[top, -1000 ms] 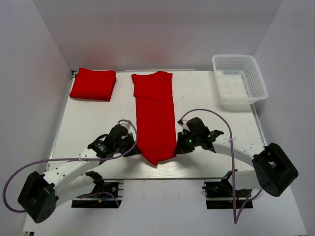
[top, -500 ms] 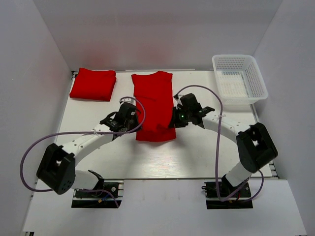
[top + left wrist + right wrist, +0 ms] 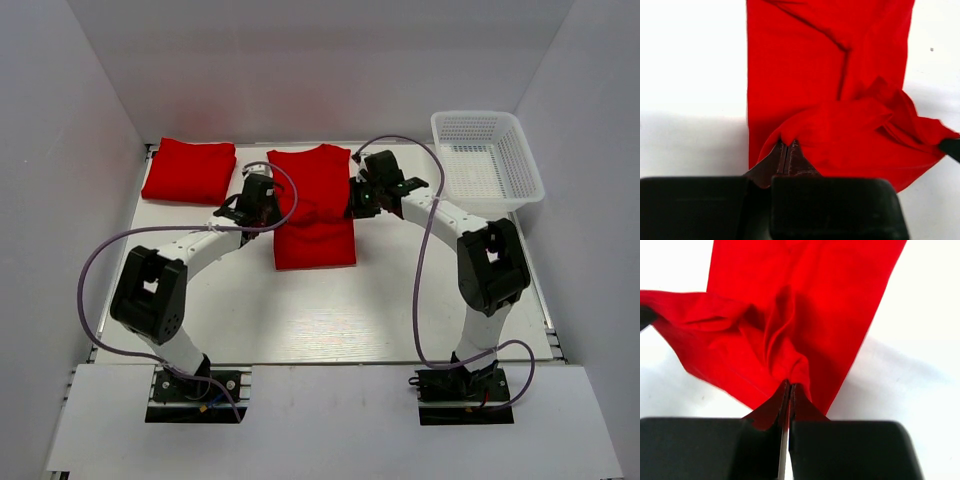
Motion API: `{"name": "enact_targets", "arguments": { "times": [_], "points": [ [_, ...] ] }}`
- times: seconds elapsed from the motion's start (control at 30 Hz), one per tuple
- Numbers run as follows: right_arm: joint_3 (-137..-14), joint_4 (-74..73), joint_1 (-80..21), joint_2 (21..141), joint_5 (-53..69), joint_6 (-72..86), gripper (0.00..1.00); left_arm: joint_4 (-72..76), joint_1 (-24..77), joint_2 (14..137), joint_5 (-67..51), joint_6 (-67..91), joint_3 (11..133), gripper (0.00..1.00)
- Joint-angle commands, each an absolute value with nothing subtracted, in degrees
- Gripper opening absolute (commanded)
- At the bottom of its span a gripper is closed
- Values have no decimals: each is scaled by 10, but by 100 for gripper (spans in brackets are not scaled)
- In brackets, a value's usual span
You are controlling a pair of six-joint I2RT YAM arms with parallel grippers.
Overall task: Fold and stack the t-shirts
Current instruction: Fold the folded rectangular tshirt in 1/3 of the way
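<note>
A red t-shirt [image 3: 313, 208] lies in the middle of the table, folded to a narrow strip with its near end doubled back over the far part. My left gripper [image 3: 272, 207] is shut on the shirt's hem at its left side [image 3: 788, 142]. My right gripper [image 3: 355, 200] is shut on the hem at its right side [image 3: 790, 382]. Both hold the raised hem a little above the lower layer [image 3: 790, 60], which also shows in the right wrist view [image 3: 840, 280]. A second red t-shirt [image 3: 190, 170] lies folded at the far left.
A white mesh basket [image 3: 486, 160] stands at the far right of the white table [image 3: 300, 310]. White walls close the table on the left, back and right. Purple cables loop from both arms above the table.
Both grippers have carried the shirt's near end away from me, over the rest of the shirt. The strip is now about half as long. The folded shirt at the far left has not moved.
</note>
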State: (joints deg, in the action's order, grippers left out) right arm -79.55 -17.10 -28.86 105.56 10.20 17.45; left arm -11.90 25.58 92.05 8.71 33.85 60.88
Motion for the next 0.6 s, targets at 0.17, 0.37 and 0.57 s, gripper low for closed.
{"name": "enact_targets", "arguments": {
  "times": [0.17,0.37,0.57],
  "points": [
    [-872,-177,-270,1106,125,138,0,-73,232,963,69,310,661,0],
    [-882,-156,-258,1122,134,133,0,-54,214,985,53,297,672,0],
    [-901,-154,-248,1143,140,134,0,-55,209,1021,39,285,700,0]
  ]
}}
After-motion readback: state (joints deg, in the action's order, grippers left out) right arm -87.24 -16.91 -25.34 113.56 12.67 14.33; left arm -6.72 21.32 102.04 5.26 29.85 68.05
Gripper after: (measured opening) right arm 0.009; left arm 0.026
